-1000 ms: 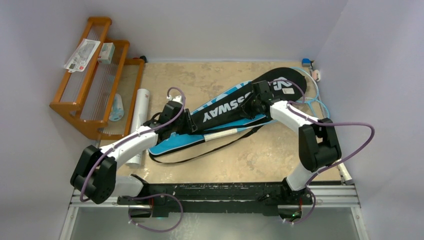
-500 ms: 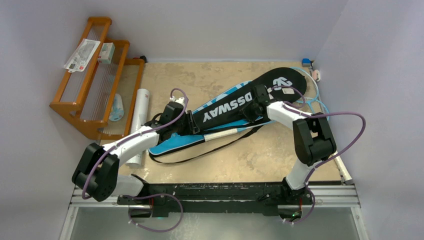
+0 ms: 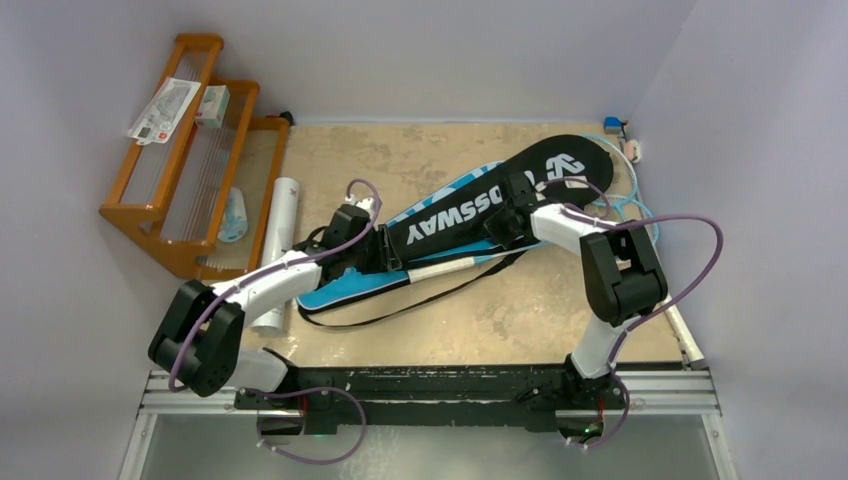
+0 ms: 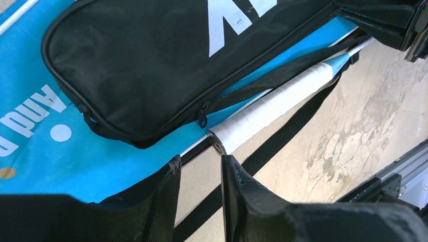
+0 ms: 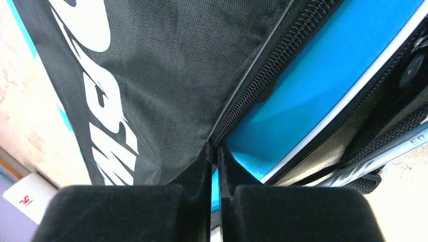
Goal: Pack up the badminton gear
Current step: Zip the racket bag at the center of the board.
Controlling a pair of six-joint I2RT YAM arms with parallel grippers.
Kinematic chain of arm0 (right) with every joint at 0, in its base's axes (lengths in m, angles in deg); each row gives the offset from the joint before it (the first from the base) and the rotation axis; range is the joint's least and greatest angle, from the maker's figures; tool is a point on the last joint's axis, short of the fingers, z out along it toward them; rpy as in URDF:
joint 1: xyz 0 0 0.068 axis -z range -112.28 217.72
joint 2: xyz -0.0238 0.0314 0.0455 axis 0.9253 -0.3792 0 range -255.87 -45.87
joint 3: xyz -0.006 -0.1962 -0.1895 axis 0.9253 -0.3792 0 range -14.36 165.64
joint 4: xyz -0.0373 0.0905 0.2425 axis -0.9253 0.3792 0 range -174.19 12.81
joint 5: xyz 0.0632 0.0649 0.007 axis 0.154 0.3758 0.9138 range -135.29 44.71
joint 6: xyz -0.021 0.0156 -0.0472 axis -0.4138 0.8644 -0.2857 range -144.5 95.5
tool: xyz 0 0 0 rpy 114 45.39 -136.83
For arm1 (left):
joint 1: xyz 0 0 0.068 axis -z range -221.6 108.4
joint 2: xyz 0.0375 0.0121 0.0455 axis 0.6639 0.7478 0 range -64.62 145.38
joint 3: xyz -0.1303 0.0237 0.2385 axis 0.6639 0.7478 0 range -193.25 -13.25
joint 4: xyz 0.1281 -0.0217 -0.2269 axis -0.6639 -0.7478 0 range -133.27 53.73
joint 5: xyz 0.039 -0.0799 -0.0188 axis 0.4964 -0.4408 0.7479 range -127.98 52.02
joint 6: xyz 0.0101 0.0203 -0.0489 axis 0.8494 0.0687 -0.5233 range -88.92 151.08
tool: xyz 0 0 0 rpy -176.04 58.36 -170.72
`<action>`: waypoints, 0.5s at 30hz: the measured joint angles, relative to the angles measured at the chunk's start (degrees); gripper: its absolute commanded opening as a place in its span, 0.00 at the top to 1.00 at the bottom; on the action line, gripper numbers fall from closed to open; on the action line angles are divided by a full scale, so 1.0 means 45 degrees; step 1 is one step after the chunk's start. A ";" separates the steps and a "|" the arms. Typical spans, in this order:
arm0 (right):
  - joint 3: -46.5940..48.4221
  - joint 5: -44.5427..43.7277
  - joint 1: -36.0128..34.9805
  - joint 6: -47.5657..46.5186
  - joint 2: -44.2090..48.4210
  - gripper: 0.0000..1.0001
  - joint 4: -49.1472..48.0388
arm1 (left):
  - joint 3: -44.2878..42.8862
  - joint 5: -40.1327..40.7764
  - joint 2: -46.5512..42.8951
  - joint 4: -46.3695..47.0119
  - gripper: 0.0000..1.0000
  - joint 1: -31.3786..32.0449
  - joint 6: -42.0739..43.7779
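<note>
Lying slantwise across the table (image 3: 420,150), the black cover (image 3: 470,205) marked CROSSWAY rests on top of the blue cover (image 3: 345,288), its wide end toward the far right corner and its narrow end toward the near left. The head of a light-blue racket (image 3: 632,208) shows beyond the wide end, by the right edge of the table. A racket handle (image 4: 272,101) wrapped in white grip lies outside the two covers along the near edge of the blue one, and a black strap (image 3: 400,305) loops over the bare table in front of it. The right gripper (image 5: 214,151) is down on the near edge of the black cover about halfway along. Its fingers are pressed almost together, pinching the zip seam where the black fabric meets the blue. The left gripper (image 4: 199,184) sits at the narrow end, jaws partly spread with nothing between them: one finger (image 4: 166,196) touches the hem of the blue cover, and the other stands just beside the butt of the white handle. The black cover's zip pull (image 4: 202,118) hangs close by. The white tube (image 3: 283,215) lies on the left of the table beside the orange wooden rack (image 3: 197,43), apart from the covers, with the left arm crossing over its near end.
</note>
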 measured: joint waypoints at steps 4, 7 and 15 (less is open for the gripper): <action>-0.0204 -0.0005 0.0000 0.0087 0.0175 1.00 -0.0175 | 0.0000 -0.0291 0.0029 0.0019 0.59 0.0000 0.0151; -0.0573 -0.0019 0.0000 0.0068 0.0748 1.00 -0.0287 | 0.0000 -0.0573 -0.0029 0.0010 0.57 0.0000 0.0199; -0.0602 -0.0126 0.0000 -0.0253 0.2584 1.00 0.0019 | -0.0005 -0.1336 -0.1005 0.0063 0.55 0.0015 0.0000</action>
